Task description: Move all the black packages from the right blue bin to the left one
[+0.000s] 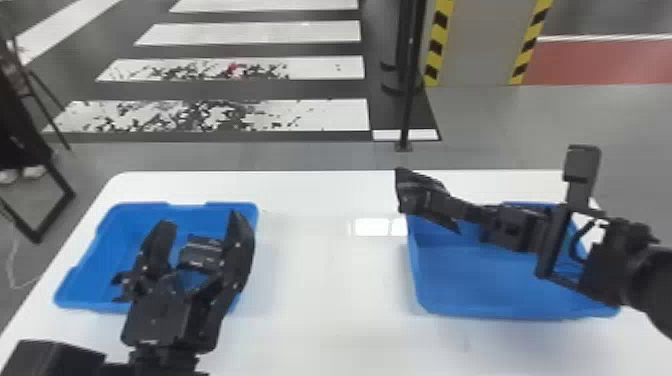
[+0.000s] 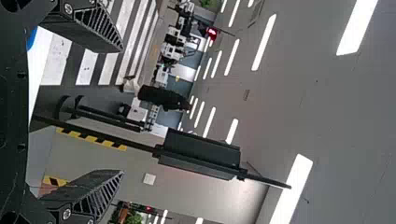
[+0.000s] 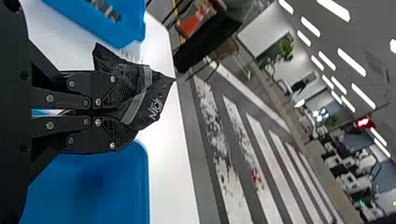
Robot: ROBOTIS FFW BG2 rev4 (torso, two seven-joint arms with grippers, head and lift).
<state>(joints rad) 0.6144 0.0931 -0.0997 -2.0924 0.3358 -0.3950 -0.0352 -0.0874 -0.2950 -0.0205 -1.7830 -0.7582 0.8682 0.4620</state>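
"Black, was it, the thing you were holding?"

"Yes, a black package with a grey band across it and white lettering. My right gripper had its fingers pinched on one end, and the rest stuck out past the tips."

"Where did you have it?"

"Up above the worktop, at the far left corner of the right blue bin as my head view showed it. My forearm reached in over that bin from the right."

"And your other hand?"

"My left gripper was over the near right part of the left blue bin. I had those fingers spread wide, nothing between them but air."

"Was there something in that left bin?"

"A second black package lay inside. From my head I saw it through the gap between the spread fingers."

"What stood behind the worktop?"

"A slim black pole on the floor, with white stripes on the ground to its left. The two bins sat well apart, white worktop between them."
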